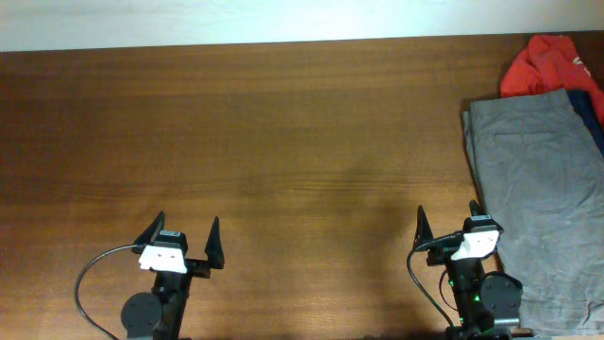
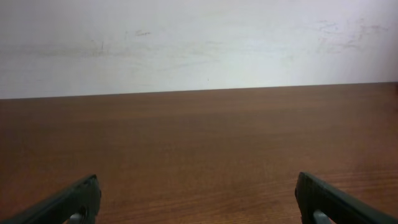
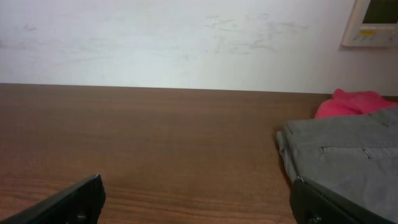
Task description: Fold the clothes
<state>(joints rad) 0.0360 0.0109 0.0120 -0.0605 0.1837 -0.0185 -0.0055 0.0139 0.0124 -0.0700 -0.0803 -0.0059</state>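
The grey woven cloth garment [image 1: 538, 189] lies flat at the 3 o'clock side of the smooth brown wooden table [image 1: 283, 132], with its long axis running from 12 to 6 o'clock. It is just beside the right gripper [image 1: 448, 225], at its 2 o'clock, so the right arm is clearly nearer. A crumpled red fabric piece [image 1: 543, 66] sits at its 12 o'clock end. The right gripper and the left gripper [image 1: 183, 236] are both spread wide and hold nothing.

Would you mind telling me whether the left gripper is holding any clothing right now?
No, the left gripper has its jaws open over the table, well apart from the grey garment on the right.
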